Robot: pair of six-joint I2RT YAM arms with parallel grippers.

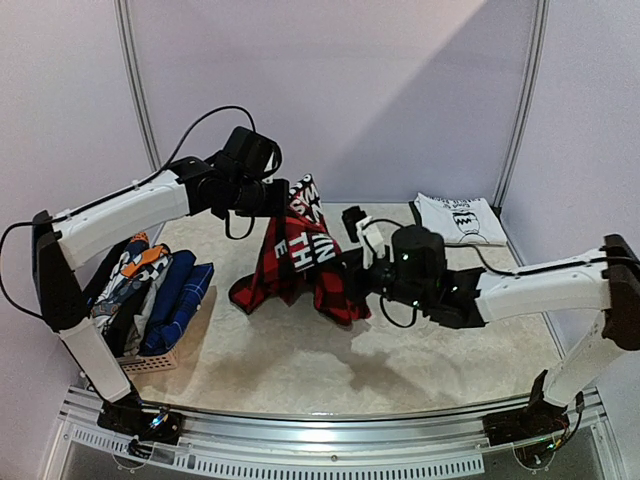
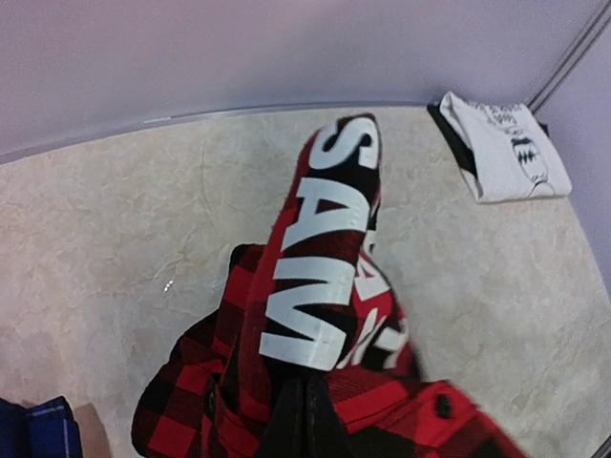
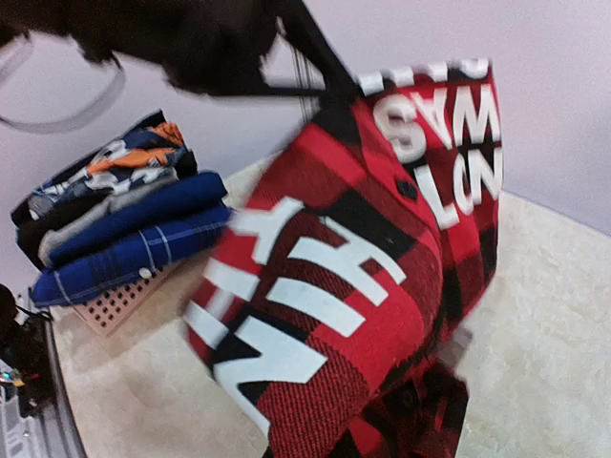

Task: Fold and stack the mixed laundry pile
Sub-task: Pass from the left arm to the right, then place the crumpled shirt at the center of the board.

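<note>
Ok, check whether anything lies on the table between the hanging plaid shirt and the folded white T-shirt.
Nothing visible does. The plaid shirt hangs from the left gripper; the table from it to the folded white T-shirt is bare. Only the right gripper is near that side.

Logged two arms of like build: left arm (image 1: 120, 215) and right arm (image 1: 545, 285), smooth white shells on the long links, matt black housings at shoulders, elbows and wrists. Noted squat black base blocks (image 1: 140, 420) with small lit indicators. Traced a thin black cable (image 1: 200, 122) arching over the left forearm, and a second black cable loop (image 1: 385, 320) under the right wrist. Recorded left end effector (image 1: 283, 200) and right end effector (image 1: 352, 268) as mostly black. Spotted a small white-and-black module (image 1: 366, 235) on the right wrist.
</note>
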